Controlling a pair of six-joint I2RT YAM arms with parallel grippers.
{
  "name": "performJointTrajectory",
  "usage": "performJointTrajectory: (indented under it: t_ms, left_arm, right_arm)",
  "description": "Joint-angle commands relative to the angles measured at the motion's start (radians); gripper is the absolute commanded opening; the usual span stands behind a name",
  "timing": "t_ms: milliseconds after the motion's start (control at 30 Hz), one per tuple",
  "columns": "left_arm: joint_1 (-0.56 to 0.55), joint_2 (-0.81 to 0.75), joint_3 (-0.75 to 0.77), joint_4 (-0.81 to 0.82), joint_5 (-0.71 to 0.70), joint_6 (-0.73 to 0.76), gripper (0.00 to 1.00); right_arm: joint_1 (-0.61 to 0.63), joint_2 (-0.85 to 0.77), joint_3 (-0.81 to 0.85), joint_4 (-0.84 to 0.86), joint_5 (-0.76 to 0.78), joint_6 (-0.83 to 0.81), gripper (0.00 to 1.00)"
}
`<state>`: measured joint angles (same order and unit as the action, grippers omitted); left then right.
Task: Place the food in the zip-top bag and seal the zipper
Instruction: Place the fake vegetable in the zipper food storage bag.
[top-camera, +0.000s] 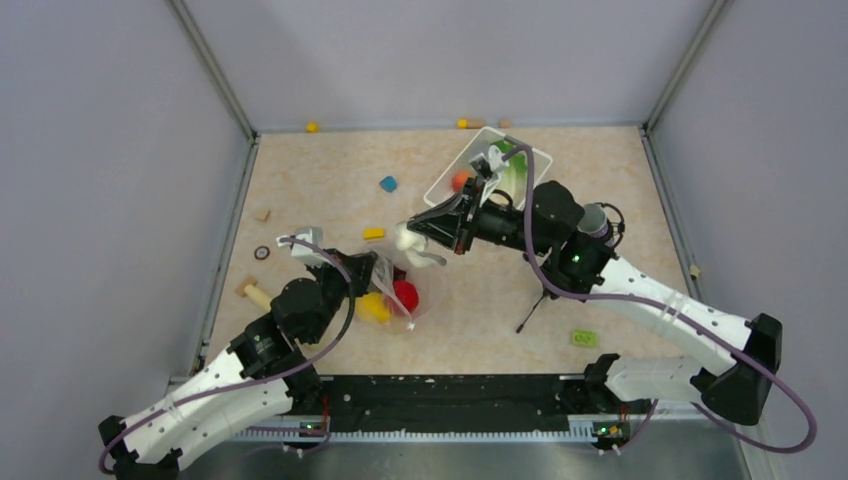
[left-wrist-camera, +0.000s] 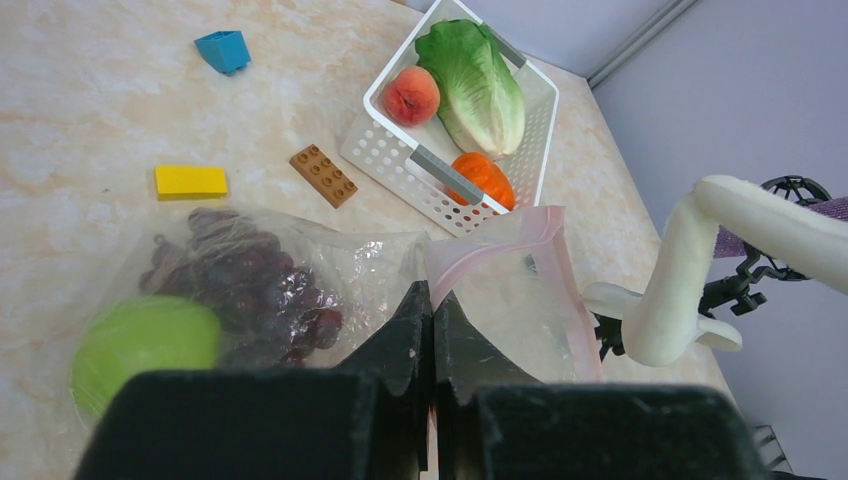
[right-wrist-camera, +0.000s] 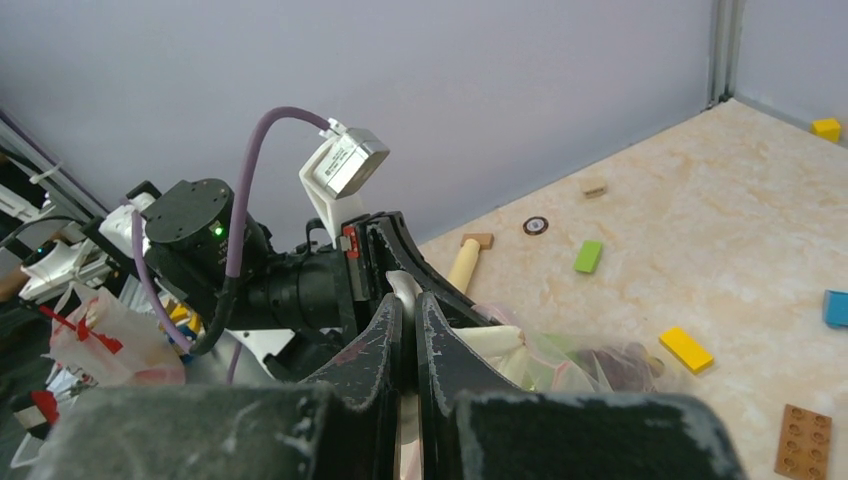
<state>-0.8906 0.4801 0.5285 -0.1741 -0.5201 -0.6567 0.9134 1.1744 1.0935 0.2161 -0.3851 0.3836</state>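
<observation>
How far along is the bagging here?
Partly done: grapes, a green fruit, red apple and lemon sit in the zip-top bag. In hand: left end effector pinches the zipper; right end effector holds a white item beside it. Left: lettuce, peach and orange in the basket, then sealing.

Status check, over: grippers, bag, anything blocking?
Left gripper shut on zip-top bag mouth. Right gripper shut on white toy at mouth. Grapes, lime bagged; lettuce, orange in basket.
</observation>
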Motion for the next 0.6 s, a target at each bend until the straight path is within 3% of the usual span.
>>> performJointTrajectory:
  t_ms: [0,233,567]
  left_arm:
    - [0.002,0.000,0.003,0.039,0.003,-0.007,0.00]
    - [0.002,-0.008,0.004,0.035,0.002,-0.007,0.00]
    - [0.002,-0.021,0.002,0.033,0.002,-0.007,0.00]
  right_arm:
    - [0.012,-0.056,0.064,0.009,0.060,-0.015,0.00]
    - [0.012,-0.113,0.067,0.006,0.155,-0.033,0.00]
    - [0.012,-0.066,0.041,0.013,0.081,-0.002,0.00]
